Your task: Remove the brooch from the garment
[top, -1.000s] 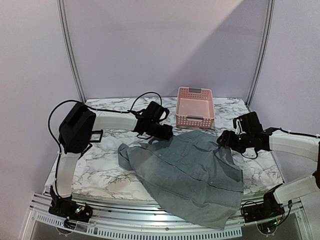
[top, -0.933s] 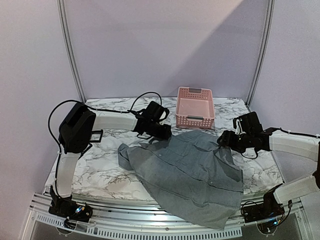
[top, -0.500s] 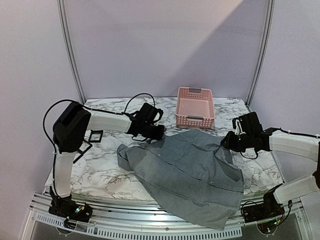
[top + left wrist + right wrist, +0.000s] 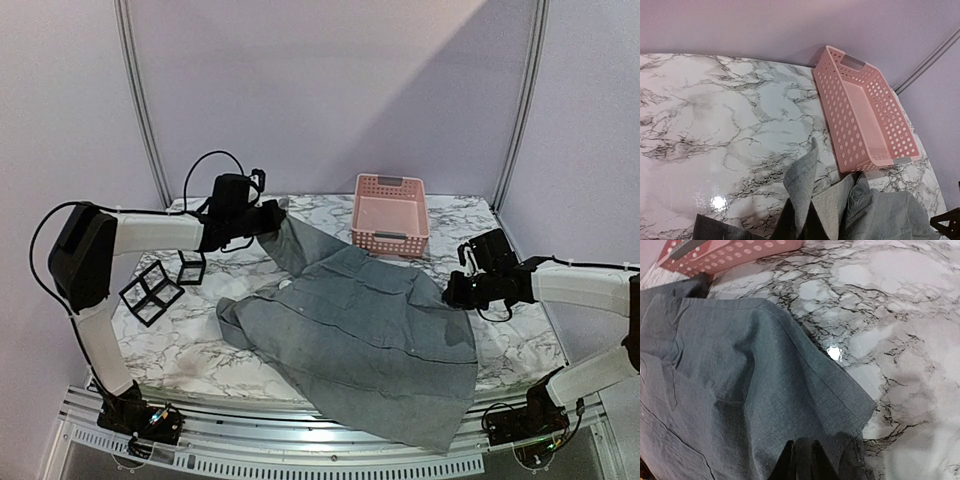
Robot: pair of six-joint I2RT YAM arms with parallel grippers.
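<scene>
Grey cloth, big and floppy: the large soft grey garment (image 4: 350, 330) sprawls across the marble-patterned worktop (image 4: 510, 345), just in front of the pink perforated plastic basket (image 4: 388, 243). The left jaws are clenched on its back-left corner, holding it up off the worktop. The right jaws are pinched on the right-hand hem. No brooch shows from here. The fabric looks light and limp and will likely sag and slide, so gripping hems and corners and keeping it taut seems right. A second ago both jaws stood wide. Since then the left arm has swung back and left, dragging cloth along, and the black wire-frame cubes (image 4: 150, 290) now show clear of it.
</scene>
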